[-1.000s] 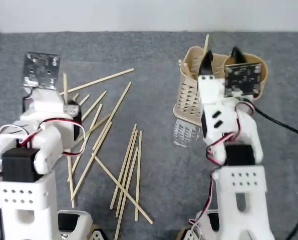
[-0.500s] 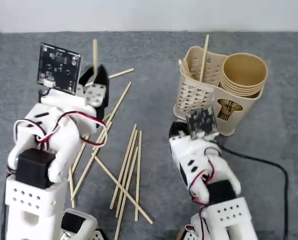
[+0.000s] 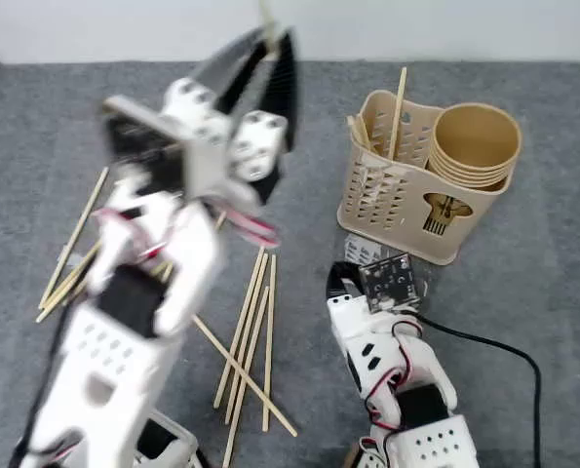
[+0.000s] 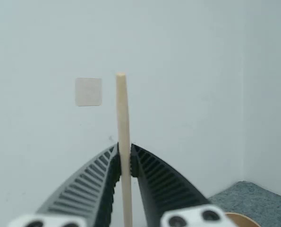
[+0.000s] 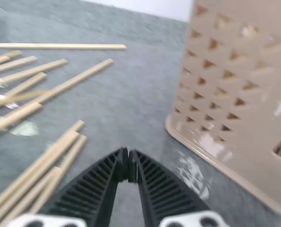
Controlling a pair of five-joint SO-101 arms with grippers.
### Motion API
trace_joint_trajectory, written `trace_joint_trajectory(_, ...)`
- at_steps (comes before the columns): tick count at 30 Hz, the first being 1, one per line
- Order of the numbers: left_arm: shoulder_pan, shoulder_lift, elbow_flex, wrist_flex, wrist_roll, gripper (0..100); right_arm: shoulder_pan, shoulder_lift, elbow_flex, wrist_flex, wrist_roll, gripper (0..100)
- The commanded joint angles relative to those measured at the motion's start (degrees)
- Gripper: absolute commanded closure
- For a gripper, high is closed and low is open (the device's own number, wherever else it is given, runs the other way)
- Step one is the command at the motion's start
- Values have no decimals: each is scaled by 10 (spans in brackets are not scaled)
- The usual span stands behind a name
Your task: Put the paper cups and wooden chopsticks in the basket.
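Wooden chopstick (image 4: 123,113) is pinched upright in the left claw (image 4: 124,150), with the jaws pressed onto it from both sides. A long part of the stick is seen past the tips, against a white wall (image 4: 201,71). A pale square patch (image 4: 88,91) is seen on that wall beyond the claw. In the high view this claw is seen up over the far part of the table (image 3: 533,322), well apart from the basket (image 3: 387,200), which lies off to the claw's right.

Right claw (image 5: 128,158) is pressed together, with nothing gripped between the jaws. It is held low over the grey table, with the basket wall just beside and ahead of it; contact cannot be told. Loose chopsticks (image 3: 251,322) are scattered flat on the table to the left of the right claw, some crossed over each other. A further bunch (image 3: 65,261) lies well apart from it, out past the left arm.

Paper cups (image 3: 475,146) are stacked in the basket compartment farther from the left claw. Stored chopsticks (image 3: 398,97) are stood in the other compartment, one upright and others leaning at the corner.
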Motion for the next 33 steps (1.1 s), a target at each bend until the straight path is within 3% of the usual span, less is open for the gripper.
trace_joint_trajectory(1, 29, 54, -28, -84, -1, 988, -10, -43, 9, 15, -6, 990)
trace_joint_trajectory(8, 60, 153, -44, -186, -1, 988, -11, -72, 7, 50, -6, 990)
trace_joint_trajectory(19, 61, 315, -158, -185, 0, 987, -9, -73, 7, 51, -6, 990)
trace_joint_trajectory(25, 60, 316, -184, -25, 3, 983, -11, -75, 7, 63, -6, 990)
trace_joint_trajectory(29, 42, 305, -215, 27, 62, 930, -11, -77, 7, 66, -5, 990)
trace_joint_trajectory(33, 33, 276, -239, 88, 69, 904, -8, -77, 7, 66, -5, 990)
